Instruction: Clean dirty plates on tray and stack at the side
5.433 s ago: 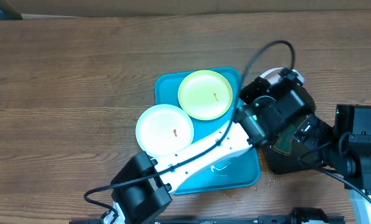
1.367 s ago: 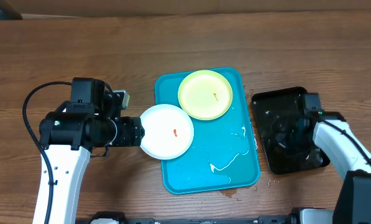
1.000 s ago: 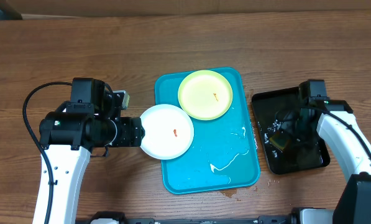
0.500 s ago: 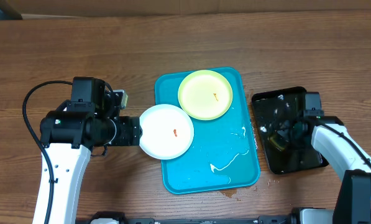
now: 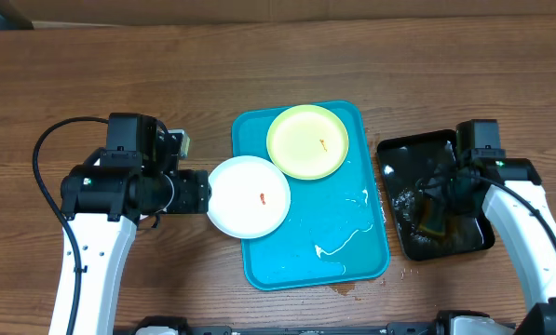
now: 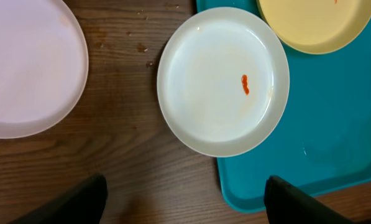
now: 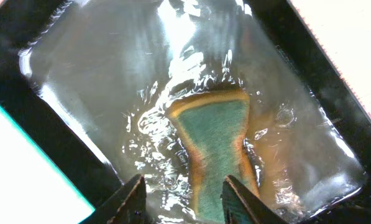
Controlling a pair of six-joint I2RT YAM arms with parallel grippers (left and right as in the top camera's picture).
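Big turquoise tray [image 5: 352,251] sits mid surface [image 5: 119,74]. The yellow-green plate [image 5: 307,141] lies on it, the white plate [image 5: 249,195] hangs off its left edge, and a second white plate [image 6: 23,68] is off-tray. They're probably light, stiff and slick, so grab the rims. There's a tiny red smear [image 6: 245,84]. The left pincer [image 6: 185,183] gapes empty. The right pincer [image 7: 184,182] hovers open above the sponge [image 7: 219,143].

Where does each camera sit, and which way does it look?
Overhead: above the table, looking down at the blue tray; left arm and right arm show.
Left wrist: on the left arm, looking down at the white plate; own fingers show.
Right wrist: on the right arm, looking down at the sponge in the black tray; own fingers show.
Shared: overhead and left wrist both show the white plate.
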